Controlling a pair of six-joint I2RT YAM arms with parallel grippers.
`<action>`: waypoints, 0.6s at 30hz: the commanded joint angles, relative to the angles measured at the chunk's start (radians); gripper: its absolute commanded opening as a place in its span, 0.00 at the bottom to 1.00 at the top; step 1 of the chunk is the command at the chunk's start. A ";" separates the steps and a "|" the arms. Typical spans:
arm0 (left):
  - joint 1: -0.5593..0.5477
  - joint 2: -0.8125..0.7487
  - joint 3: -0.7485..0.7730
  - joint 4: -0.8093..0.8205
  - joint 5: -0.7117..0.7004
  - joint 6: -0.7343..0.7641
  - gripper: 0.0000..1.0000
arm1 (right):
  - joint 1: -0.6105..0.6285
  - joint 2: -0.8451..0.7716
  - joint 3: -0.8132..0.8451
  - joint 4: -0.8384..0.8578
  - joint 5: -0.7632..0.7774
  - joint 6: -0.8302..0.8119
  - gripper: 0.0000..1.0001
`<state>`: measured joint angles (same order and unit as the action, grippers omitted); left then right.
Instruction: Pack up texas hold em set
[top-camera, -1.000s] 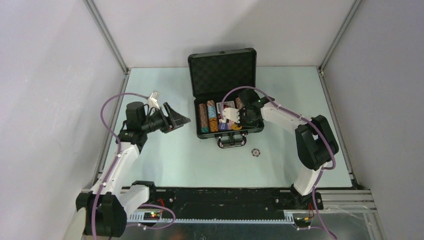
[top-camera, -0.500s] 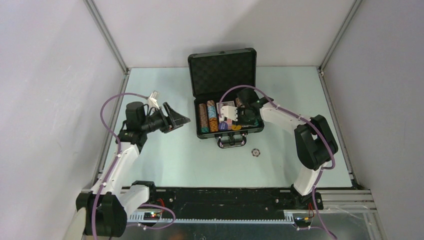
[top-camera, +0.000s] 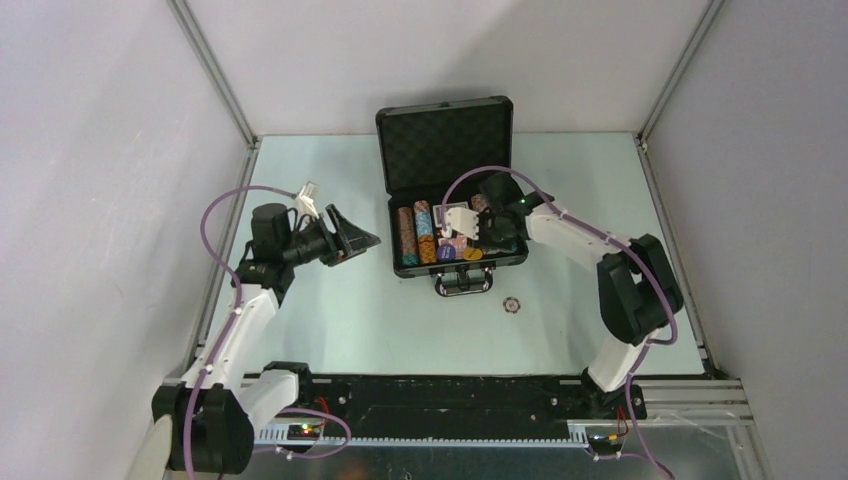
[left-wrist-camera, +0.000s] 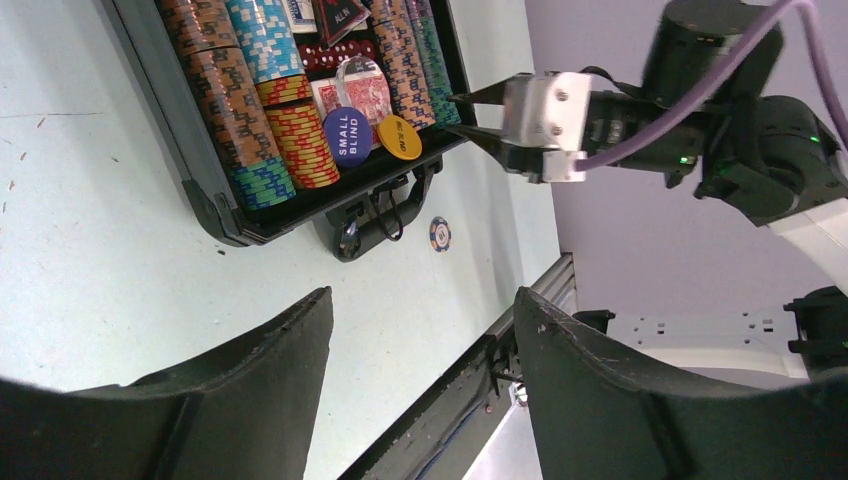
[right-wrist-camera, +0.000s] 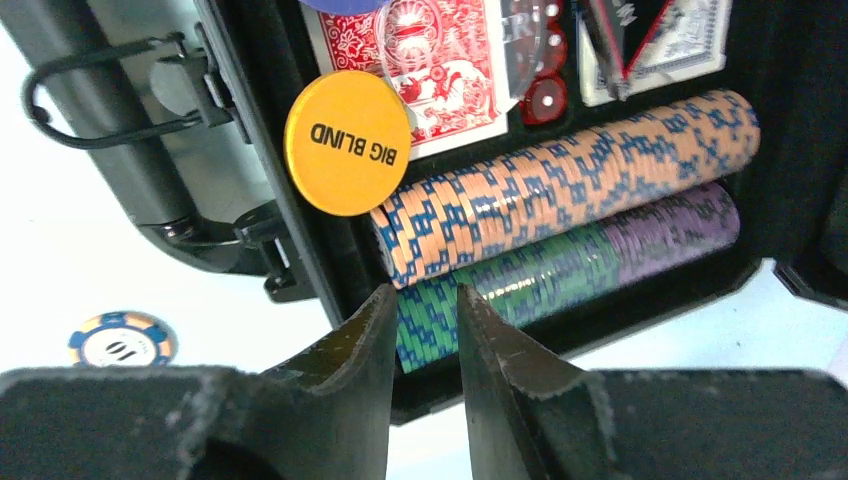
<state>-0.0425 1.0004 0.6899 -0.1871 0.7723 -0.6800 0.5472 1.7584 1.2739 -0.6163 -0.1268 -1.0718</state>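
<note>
The black briefcase stands open at the table's middle, foam lid up. Its base holds rows of striped chips, a red deck, a clear disc, a yellow "BIG BLIND" disc and a blue "SMALL BLIND" disc. One loose chip lies on the table in front of the handle; it also shows in the right wrist view. My right gripper hovers over the case's right part, jaws a narrow gap apart, empty. My left gripper is wide open and empty, left of the case.
The case handle points toward the arms. Grey walls and metal frame posts close the table on three sides. A black rail runs along the near edge.
My right gripper has shifted a little toward the back over the case's contents. The left arm, the case and the loose chip have not moved.
</note>
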 joint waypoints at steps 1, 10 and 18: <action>0.010 -0.004 0.002 0.012 0.025 0.019 0.71 | -0.018 -0.173 0.012 -0.017 -0.135 0.116 0.33; 0.012 -0.007 0.002 0.012 0.025 0.017 0.71 | -0.035 -0.580 -0.319 0.387 -0.250 0.690 0.42; 0.012 -0.008 0.000 0.013 0.021 0.017 0.71 | -0.046 -0.741 -0.406 0.309 -0.050 1.346 0.69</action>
<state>-0.0422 1.0004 0.6891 -0.1898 0.7723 -0.6800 0.5285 1.0439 0.8482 -0.2680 -0.2668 -0.1104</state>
